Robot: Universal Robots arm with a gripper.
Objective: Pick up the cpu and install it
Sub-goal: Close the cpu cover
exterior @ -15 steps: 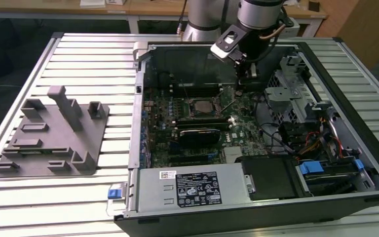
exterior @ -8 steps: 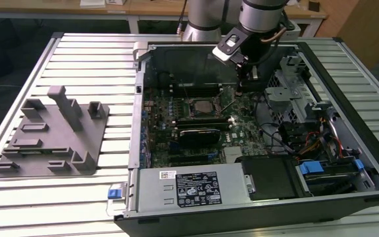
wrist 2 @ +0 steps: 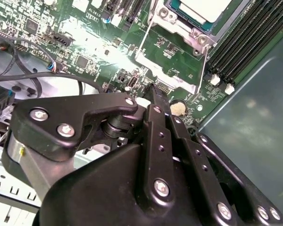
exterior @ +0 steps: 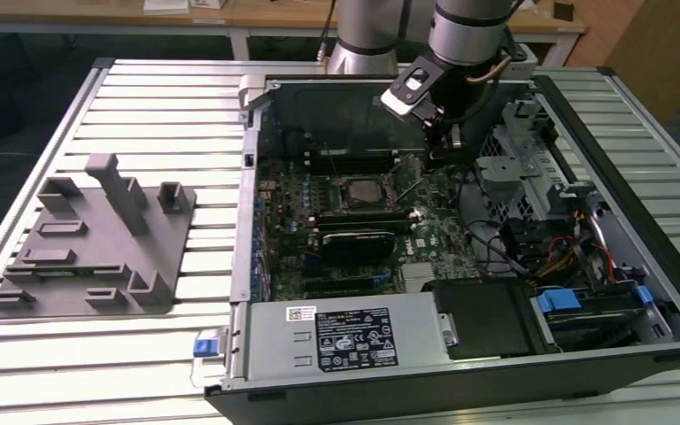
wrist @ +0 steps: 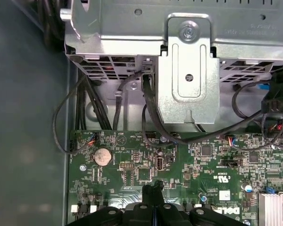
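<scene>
The cpu (wrist 2: 205, 6) already sits in the motherboard socket (wrist 2: 166, 16). The gripper (wrist 2: 153, 90), pinched shut and empty, hovers just beside that socket (seating looks done). Securing it likely calls for light, precise contact.

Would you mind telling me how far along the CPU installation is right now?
Done: the cpu already sits in its socket. In hand: nothing; the gripper, shut and empty, hangs beside the socket near the coin cell. Left: whether the socket lever is locked is unclear.
</scene>
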